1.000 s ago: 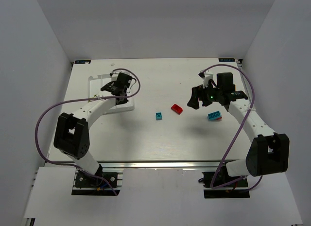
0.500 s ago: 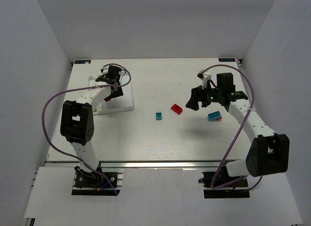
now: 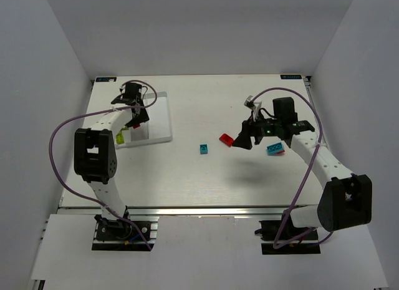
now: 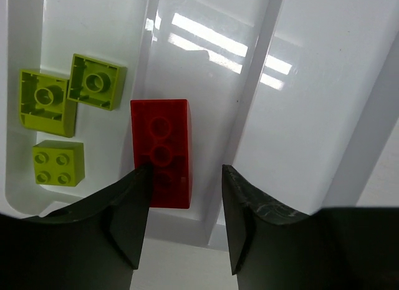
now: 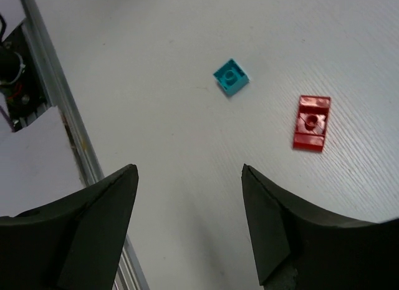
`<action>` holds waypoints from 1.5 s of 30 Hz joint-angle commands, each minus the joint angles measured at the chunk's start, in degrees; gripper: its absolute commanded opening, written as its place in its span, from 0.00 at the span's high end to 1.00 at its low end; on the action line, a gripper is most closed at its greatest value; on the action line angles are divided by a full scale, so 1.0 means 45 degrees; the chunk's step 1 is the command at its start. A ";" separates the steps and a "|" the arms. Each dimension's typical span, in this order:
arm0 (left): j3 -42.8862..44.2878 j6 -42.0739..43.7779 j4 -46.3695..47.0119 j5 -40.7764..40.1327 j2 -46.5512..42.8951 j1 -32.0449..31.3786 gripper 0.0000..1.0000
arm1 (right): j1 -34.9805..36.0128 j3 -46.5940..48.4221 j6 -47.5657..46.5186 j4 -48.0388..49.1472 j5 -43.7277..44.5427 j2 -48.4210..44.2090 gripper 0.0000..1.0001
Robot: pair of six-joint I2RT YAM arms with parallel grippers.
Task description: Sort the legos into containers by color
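The white tray stands at the back left. In the left wrist view a red brick lies in its middle compartment and three yellow-green bricks lie in the left one. My left gripper hovers over the tray, open and empty. On the table lie a red brick, a small teal brick and a larger cyan brick with a pinkish edge. My right gripper is open and empty, above the table beside the red brick and the teal one.
White walls enclose the table on three sides. The metal rail of the table's near edge shows in the right wrist view. The tray's right compartment holds nothing that shows.
My left gripper has swung back and to the left over the tray. My right gripper has moved left, closer to the red brick on the table.
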 commanded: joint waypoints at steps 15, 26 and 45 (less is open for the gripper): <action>-0.0762 -0.0943 0.0940 0.6006 -0.2245 0.0926 0.52 | 0.6208 0.6391 0.1292 0.5349 0.1725 0.6935 1.00; -0.2461 -0.2542 0.3027 0.8935 -0.3339 0.1962 0.55 | 0.5956 1.0363 0.9045 0.8519 0.0539 1.1258 0.51; -0.5821 -0.3424 0.8068 1.4229 -0.5311 0.3154 0.60 | 0.4765 1.0071 1.7230 1.3731 -0.1066 1.3037 0.22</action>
